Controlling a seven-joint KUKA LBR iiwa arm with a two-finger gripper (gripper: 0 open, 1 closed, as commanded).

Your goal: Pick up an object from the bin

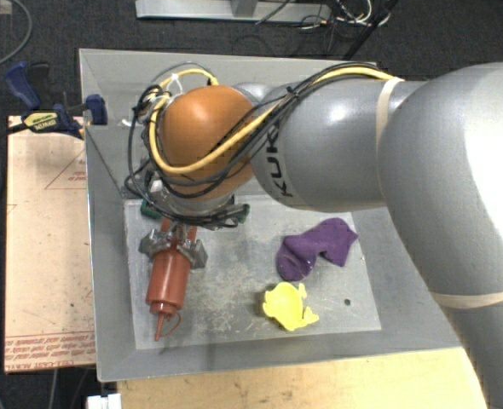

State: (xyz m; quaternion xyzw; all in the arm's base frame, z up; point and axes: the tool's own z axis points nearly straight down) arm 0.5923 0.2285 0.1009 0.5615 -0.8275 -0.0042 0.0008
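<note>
Camera view from above: the KUKA arm reaches in from the right across the grey metal bin (108, 296), its gripper (173, 252) set at the bin's left side. The metal fingers (150, 245) sit on either side of the upper end of a red-brown bottle-shaped thing (168, 286) and look clamped on it. The thing's tapered tip points toward the near-left corner of the bin floor. Whether that tip rests on the floor or hangs just clear cannot be told from this angle.

A crumpled purple thing (315, 247) lies well apart to the right, and a crumpled yellow thing (290, 307) lies near it on the near side. Neither touches the gripper or the red-brown thing.

The step in hand appears to be securing and raising the red-brown thing. To do it well, the lift should probably go straight up and away from the left wall, which stands just beside the thing. The grip is high on the body, so the long lower end could swing or slip if the pinch is weak. A firm squeeze, confirmed before the rise, looks wise. The path up is otherwise free of clutter.
</note>
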